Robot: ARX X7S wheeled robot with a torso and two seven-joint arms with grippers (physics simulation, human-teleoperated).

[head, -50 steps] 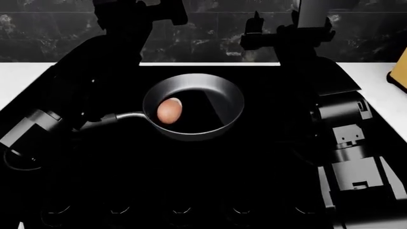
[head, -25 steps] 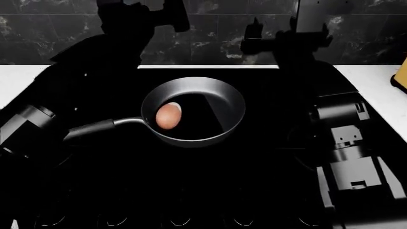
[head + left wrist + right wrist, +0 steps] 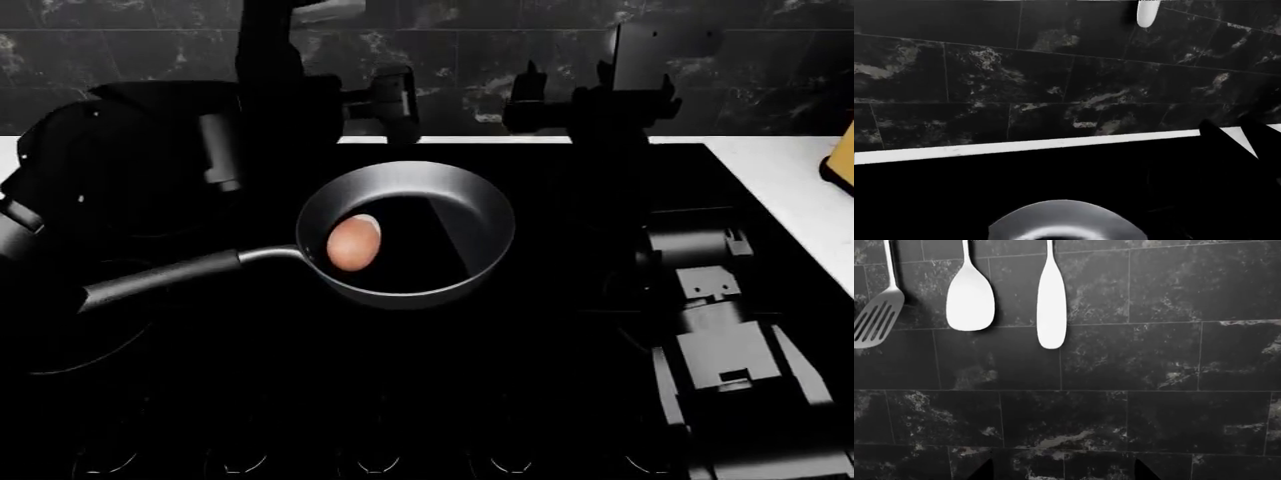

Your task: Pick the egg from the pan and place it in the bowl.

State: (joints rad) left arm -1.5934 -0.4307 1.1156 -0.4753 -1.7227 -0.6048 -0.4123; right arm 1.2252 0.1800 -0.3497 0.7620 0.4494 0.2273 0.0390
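The dark grey pan (image 3: pixel 454 205) sits mid-cooktop, its long handle (image 3: pixel 160 278) pointing to the left. The orange-brown egg (image 3: pixel 354 243) lies inside it by the left wall. My left gripper (image 3: pixel 394 103) hangs above the back-left of the pan; it is a dark shape and its jaws cannot be made out. The left wrist view catches mostly the tiled wall, with the pan rim (image 3: pixel 1067 220) at the bottom. My right gripper (image 3: pixel 577 75) is raised behind the pan's right side. Its two fingertips (image 3: pixel 981 471) stand wide apart with nothing between them. The bowl is out of view.
The black cooktop (image 3: pixel 400 380) has knobs along its front edge. White counter (image 3: pixel 787 185) flanks it, with a yellow object (image 3: pixel 841 155) at the right edge. White utensils hang on the dark tiled wall: a slotted turner (image 3: pixel 877 315), a spoon (image 3: pixel 971 297) and a narrow spatula (image 3: pixel 1052 305).
My left gripper has come down and slightly right, towards the pan. The handle now shows fully. Pan, egg and right gripper stay put.
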